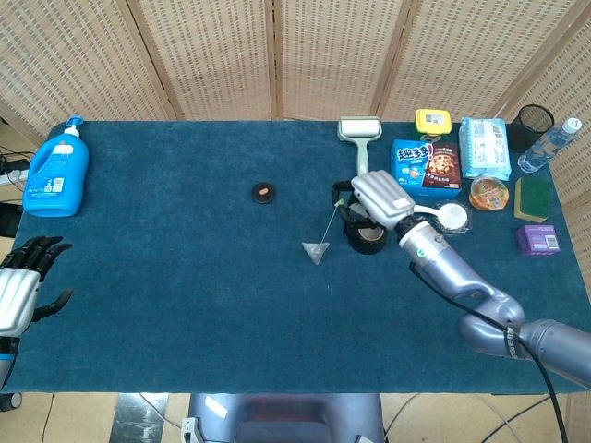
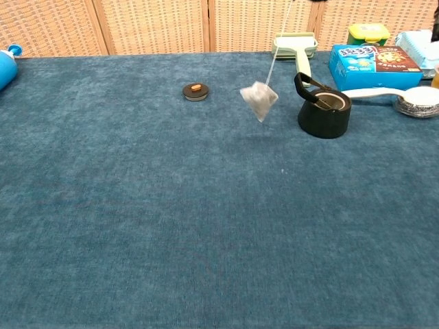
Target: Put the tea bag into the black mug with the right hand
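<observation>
the right hand (image 1: pixel 377 197) hovered over the black mug (image 1: pixel 367 239), its fingers (image 1: pixel 343 194) pinching the top of a string. the tea bag (image 1: pixel 316 251) hung in the air from that string, down and out to the side of the fingers, swung away from the mug and clear of the blue table (image 1: pixel 185 277). in the chest view the tea bag (image 2: pixel 258 100) hung beside the black mug (image 2: pixel 324 112), not inside it. the left hand (image 1: pixel 22 285) hovered over the table's left edge, fingers spread, holding nothing.
</observation>
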